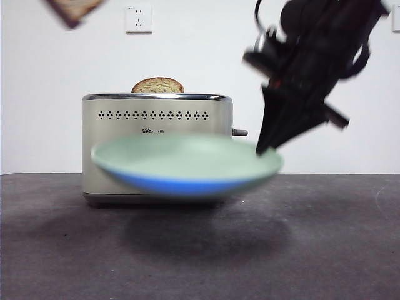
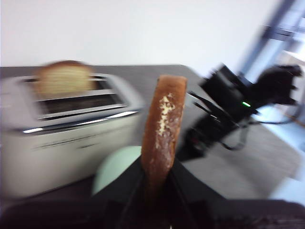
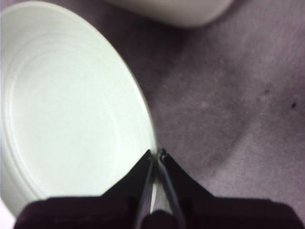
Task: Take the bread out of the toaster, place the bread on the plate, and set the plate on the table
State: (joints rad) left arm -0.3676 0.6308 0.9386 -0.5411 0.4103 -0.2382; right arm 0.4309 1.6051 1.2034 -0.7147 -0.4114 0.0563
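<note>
The bread (image 1: 74, 10) is held high at upper left, clamped edge-on by the closed jaws of the left gripper (image 2: 157, 179). A second slice (image 1: 157, 85) is seen in the toaster (image 1: 156, 147). The plate (image 1: 187, 165) is held in the air near the toaster, above the tabletop (image 1: 325, 250), pinched at its right rim by the right gripper (image 3: 156, 155).

Bread is judged light and crumbly; the plate stiff and slippery, tilting easily from a rim grip.

The grip on the bread is shown only in the left wrist view; the plate's clearance only in the front view.
</note>
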